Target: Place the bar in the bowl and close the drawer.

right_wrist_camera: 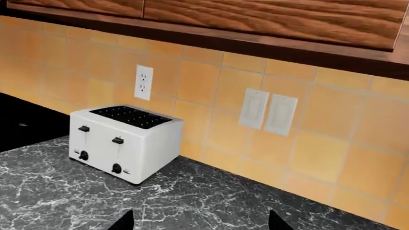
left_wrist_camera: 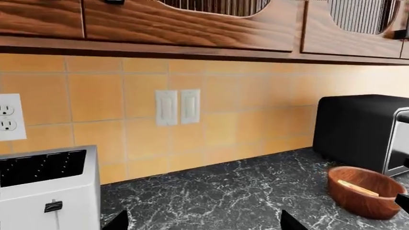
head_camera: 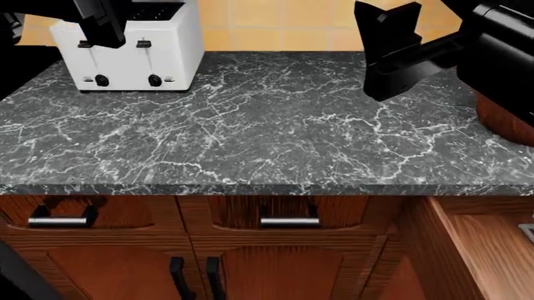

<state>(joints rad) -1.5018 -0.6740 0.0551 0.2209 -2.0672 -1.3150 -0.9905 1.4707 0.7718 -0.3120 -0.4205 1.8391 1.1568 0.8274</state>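
Note:
The reddish-brown wooden bowl stands on the black marble counter beside a black toaster oven, and only its edge shows in the head view. The bar lies inside it as a flat yellow-orange strip leaning on the inner wall. My left gripper is open above bare counter, with the bowl off to one side of it and apart from it. My right gripper is open too, with nothing between its tips, facing the backsplash. The drawer stands pulled out under the counter at the lower right.
A white toaster stands at the counter's back left and a black toaster oven behind the bowl. Both arms hang over the counter's rear. Below are shut drawers with silver handles and cabinet doors with black handles.

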